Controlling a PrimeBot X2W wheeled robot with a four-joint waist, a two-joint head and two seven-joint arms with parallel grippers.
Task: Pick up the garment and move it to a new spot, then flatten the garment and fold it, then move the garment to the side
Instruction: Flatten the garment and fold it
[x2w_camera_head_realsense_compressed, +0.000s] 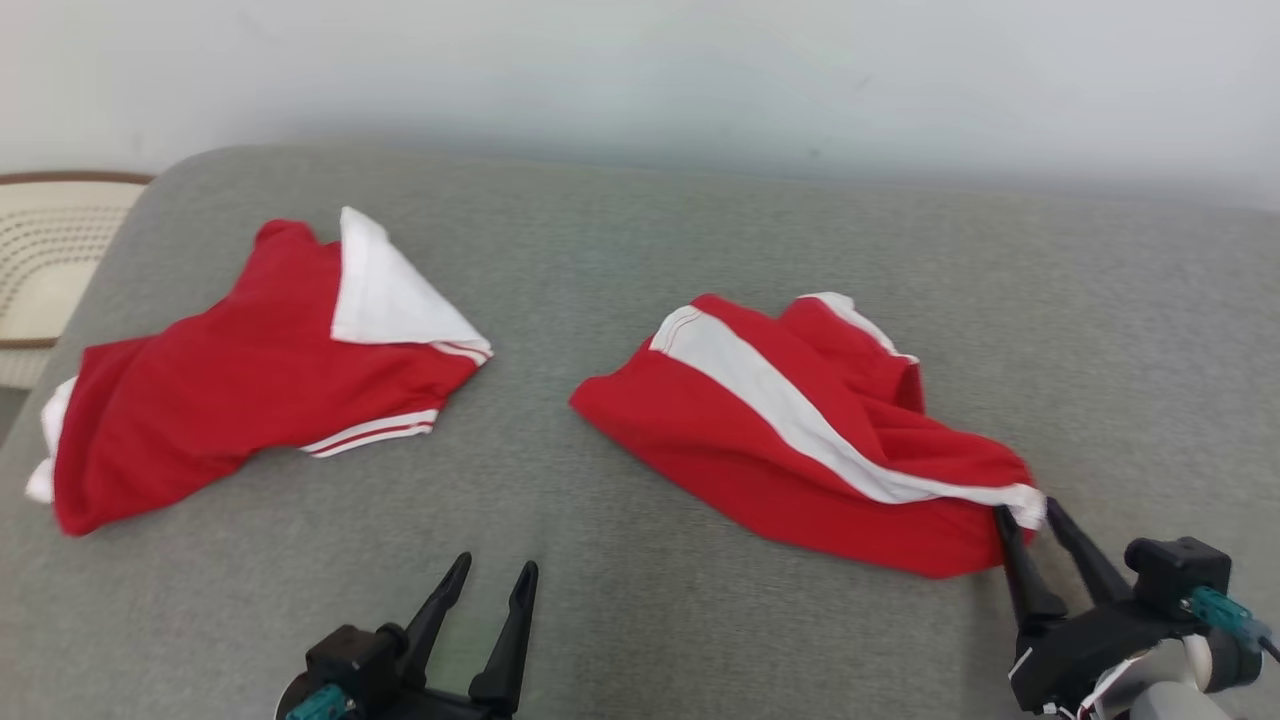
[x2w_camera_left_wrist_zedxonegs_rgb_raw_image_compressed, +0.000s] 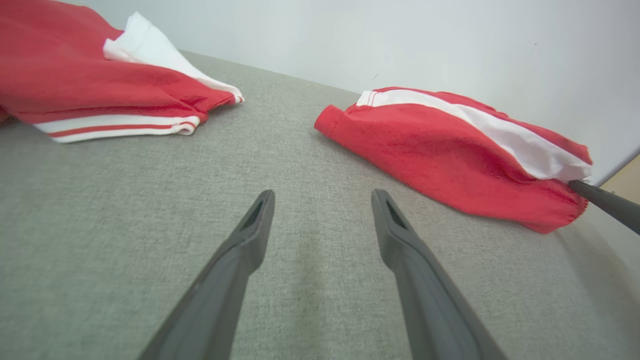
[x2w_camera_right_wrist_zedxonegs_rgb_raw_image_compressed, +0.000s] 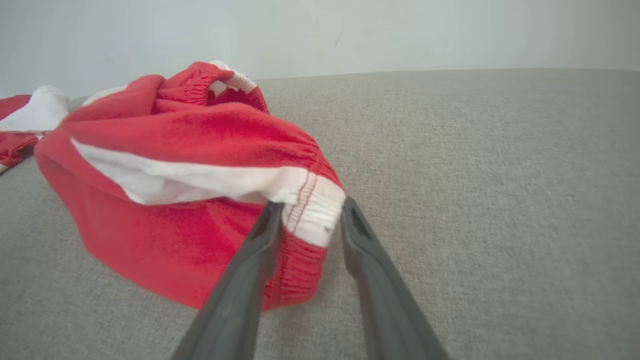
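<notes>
On a grey upholstered surface (x2w_camera_head_realsense_compressed: 640, 250), we see red shorts (x2w_camera_head_realsense_compressed: 800, 440) lying crumpled right of centre. Their long axis runs toward 10 o'clock from our right gripper (x2w_camera_head_realsense_compressed: 1026, 510), whose fingers are narrowly parted astride the white waistband corner (x2w_camera_right_wrist_zedxonegs_rgb_raw_image_compressed: 312, 210). Our left gripper (x2w_camera_head_realsense_compressed: 497, 562), spread wide and empty, sits farther off at 8 o'clock.

A red-and-white shirt (x2w_camera_head_realsense_compressed: 240, 390) lies on the grey cushion (x2w_camera_head_realsense_compressed: 640, 250) — a cream perforated object (x2w_camera_head_realsense_compressed: 50, 260) just beyond its left edge.

Grey fabric surface (x2w_camera_head_realsense_compressed: 640, 240) is covered by red-and-white shirt (x2w_camera_head_realsense_compressed: 230, 390) at left, red-and-white shorts (x2w_camera_head_realsense_compressed: 800, 440) at right, apart.
</notes>
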